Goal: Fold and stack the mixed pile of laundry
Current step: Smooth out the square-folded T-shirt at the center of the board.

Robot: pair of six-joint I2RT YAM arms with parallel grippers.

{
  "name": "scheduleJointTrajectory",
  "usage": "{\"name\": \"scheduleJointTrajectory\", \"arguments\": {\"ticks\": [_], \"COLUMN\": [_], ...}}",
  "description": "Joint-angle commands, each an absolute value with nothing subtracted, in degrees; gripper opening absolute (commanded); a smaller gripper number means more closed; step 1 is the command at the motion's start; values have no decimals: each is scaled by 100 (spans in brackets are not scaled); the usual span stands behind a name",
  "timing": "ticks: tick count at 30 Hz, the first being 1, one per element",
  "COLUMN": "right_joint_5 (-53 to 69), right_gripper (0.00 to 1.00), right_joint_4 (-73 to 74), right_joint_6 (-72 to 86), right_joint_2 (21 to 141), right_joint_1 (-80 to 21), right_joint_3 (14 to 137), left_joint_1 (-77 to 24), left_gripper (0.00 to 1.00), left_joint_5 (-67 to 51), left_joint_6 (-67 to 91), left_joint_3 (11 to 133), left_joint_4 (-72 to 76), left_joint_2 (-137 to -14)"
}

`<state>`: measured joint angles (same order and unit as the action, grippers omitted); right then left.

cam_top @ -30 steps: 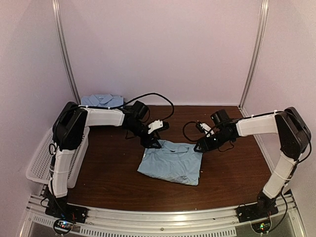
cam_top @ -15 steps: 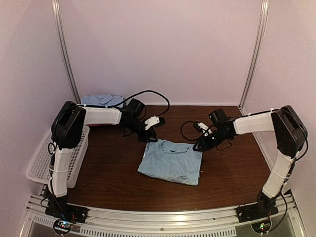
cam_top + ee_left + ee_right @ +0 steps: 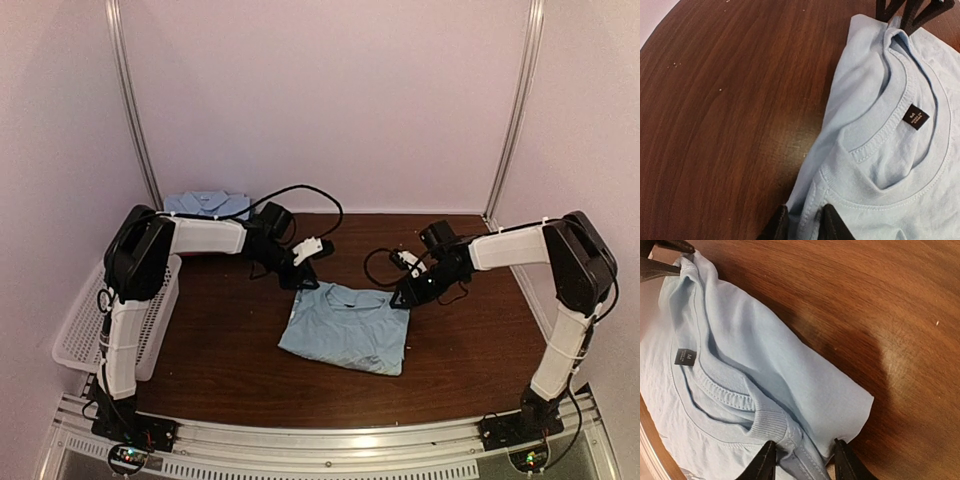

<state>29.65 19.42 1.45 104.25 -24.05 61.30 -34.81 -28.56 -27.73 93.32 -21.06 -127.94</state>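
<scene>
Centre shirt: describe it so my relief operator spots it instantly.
Middle of the brown table: a folded light blue T-shirt, crew neck toward the back wall. Its dark neck label sets it apart from the other blue garment, at the far left corner.

Neck tag (image 3: 684,356): seemingly "M"

Pale pinkish walls (image 3: 330,100) with metal corner rails (image 3: 130,100) enclose a dark wooden table (image 3: 220,340).

open tabletop (image 3: 220,340) left of shirt (image 3: 345,330), basket (image 3: 85,335) along left edge
</scene>
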Motion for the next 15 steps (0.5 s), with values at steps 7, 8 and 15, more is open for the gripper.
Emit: {"name": "scheduleJointTrajectory", "arguments": {"ticks": [7,8,15], "right_joint_5": [2864,2856,2799], "right_gripper": [12,7,0], "right_joint_4": [2211,2214,2329], "right_joint_6": [83,96,152], "right_joint_2": [10490,10468,10166], "right_joint_1": [-2373,-2373,-2482], "right_joint_3": [6429,6457,6686], "left_joint_1": [-3454,-3454,-3454], "left_gripper": [0,0,0], "left_joint_5": [-2903,-2880,-2701], "left_joint_6": [-2640,-2625,-2481], "left_joint_3": [8949,8893,8634], "left_joint_4": [-1912,-1869,-1787], "left_joint_2": [-12549,-12504,-12072]}}
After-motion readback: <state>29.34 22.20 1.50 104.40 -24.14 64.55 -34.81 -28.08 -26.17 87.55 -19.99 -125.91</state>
